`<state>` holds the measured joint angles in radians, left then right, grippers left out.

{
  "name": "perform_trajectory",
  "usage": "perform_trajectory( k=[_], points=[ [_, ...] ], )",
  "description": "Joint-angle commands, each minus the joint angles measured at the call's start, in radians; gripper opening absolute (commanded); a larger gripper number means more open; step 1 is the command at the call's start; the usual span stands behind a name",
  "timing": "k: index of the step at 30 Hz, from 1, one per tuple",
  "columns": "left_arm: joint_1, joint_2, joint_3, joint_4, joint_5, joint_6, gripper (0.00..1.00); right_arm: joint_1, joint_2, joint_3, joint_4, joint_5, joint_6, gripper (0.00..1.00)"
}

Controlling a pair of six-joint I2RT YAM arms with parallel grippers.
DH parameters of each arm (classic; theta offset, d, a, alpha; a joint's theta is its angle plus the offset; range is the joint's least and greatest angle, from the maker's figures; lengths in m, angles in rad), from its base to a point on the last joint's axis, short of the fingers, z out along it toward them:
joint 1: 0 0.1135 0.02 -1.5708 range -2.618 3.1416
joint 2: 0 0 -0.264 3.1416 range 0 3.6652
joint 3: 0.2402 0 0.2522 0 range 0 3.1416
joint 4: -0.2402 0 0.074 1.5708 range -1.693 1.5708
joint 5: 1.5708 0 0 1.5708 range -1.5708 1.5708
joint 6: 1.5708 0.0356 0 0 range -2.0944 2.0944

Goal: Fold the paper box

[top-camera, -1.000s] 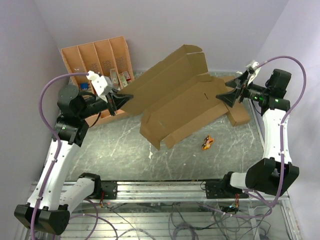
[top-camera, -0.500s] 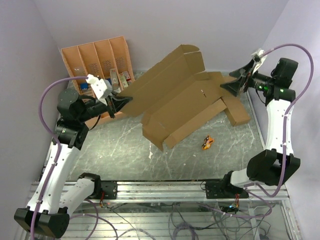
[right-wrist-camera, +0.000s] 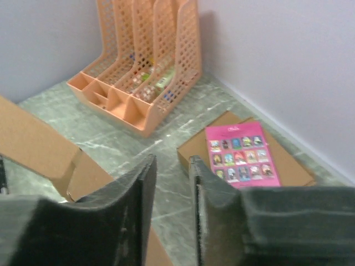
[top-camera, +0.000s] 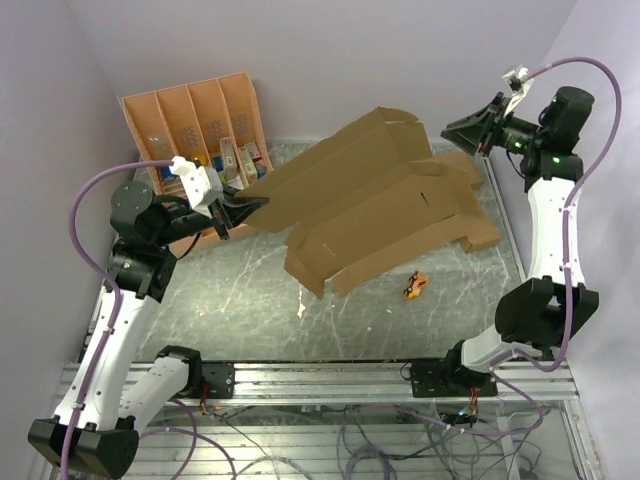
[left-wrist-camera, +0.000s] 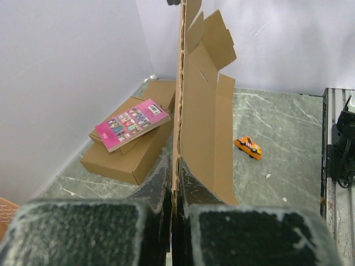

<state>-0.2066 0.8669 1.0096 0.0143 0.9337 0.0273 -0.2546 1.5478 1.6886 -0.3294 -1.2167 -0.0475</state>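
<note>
The paper box [top-camera: 370, 200], a large brown cardboard piece with flaps and slits, slants across the middle of the table. My left gripper [top-camera: 250, 205] is shut on its left edge. In the left wrist view the cardboard [left-wrist-camera: 199, 111] stands edge-on between the closed jaws of that gripper [left-wrist-camera: 175, 177]. My right gripper [top-camera: 455, 128] hangs in the air above the box's right end, apart from it. Its jaws [right-wrist-camera: 172, 160] are open by a narrow gap with the floor and an edge of the paper box showing between them. A corner of the paper box [right-wrist-camera: 33, 144] lies low left in that view.
An orange compartment tray [top-camera: 190, 120] stands at the back left. Smaller brown boxes [top-camera: 478, 225] lie at the right, with a pink booklet [right-wrist-camera: 241, 152] on top. A small orange toy car [top-camera: 415, 286] sits in front of the paper box. Walls close in on three sides.
My right gripper has lifted up and back off the box's right flap, and its jaws have narrowed. The box's right end has shifted. The left gripper keeps its hold.
</note>
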Motion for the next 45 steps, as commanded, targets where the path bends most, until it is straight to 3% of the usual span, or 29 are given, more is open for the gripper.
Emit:
perform_trajectory(
  k=[1, 5, 10, 15, 18, 20, 22, 24, 27, 29, 33, 36, 45],
  points=[
    [-0.005, 0.006, 0.039, 0.011, 0.044, 0.047, 0.07, 0.043, 0.014, -0.015, 0.153, -0.056, 0.136, 0.21],
    [-0.005, 0.009, 0.069, -0.084, 0.023, 0.099, 0.07, 0.047, -0.030, -0.091, 0.381, -0.164, 0.315, 0.17],
    [-0.005, 0.021, 0.078, -0.097, 0.029, 0.113, 0.07, 0.096, -0.110, -0.190, 0.614, -0.221, 0.484, 0.21],
    [-0.005, 0.044, 0.102, -0.070, 0.040, 0.094, 0.07, 0.146, -0.127, -0.140, 0.434, -0.186, 0.332, 0.27],
    [-0.004, 0.046, 0.124, -0.082, 0.015, 0.071, 0.07, 0.113, -0.136, -0.095, 0.221, -0.109, 0.153, 0.31],
    [-0.003, 0.052, 0.142, -0.118, -0.006, 0.067, 0.07, 0.030, -0.164, -0.091, 0.096, 0.008, 0.042, 0.43],
    [0.001, 0.061, 0.145, -0.128, -0.013, 0.043, 0.07, -0.086, -0.203, -0.161, 0.121, 0.064, 0.040, 0.52],
    [0.009, 0.064, 0.129, -0.104, -0.002, 0.015, 0.07, -0.199, -0.222, -0.220, 0.174, 0.027, 0.071, 0.54],
    [0.017, 0.057, 0.099, -0.043, 0.023, -0.021, 0.07, -0.264, -0.192, -0.268, 0.100, -0.048, -0.023, 0.54],
    [0.020, 0.047, 0.087, -0.007, 0.049, -0.008, 0.07, -0.265, -0.171, -0.271, 0.044, -0.068, -0.113, 0.52],
    [0.021, 0.032, 0.083, 0.008, 0.080, 0.045, 0.07, -0.252, -0.132, -0.195, 0.014, -0.085, -0.206, 0.23],
    [0.022, 0.044, 0.097, -0.007, 0.090, 0.070, 0.07, -0.205, -0.091, -0.096, -0.094, -0.099, -0.300, 0.12],
    [0.028, 0.056, 0.099, -0.002, 0.108, 0.120, 0.07, -0.008, -0.078, -0.021, -0.329, -0.014, -0.590, 0.10]
  ],
)
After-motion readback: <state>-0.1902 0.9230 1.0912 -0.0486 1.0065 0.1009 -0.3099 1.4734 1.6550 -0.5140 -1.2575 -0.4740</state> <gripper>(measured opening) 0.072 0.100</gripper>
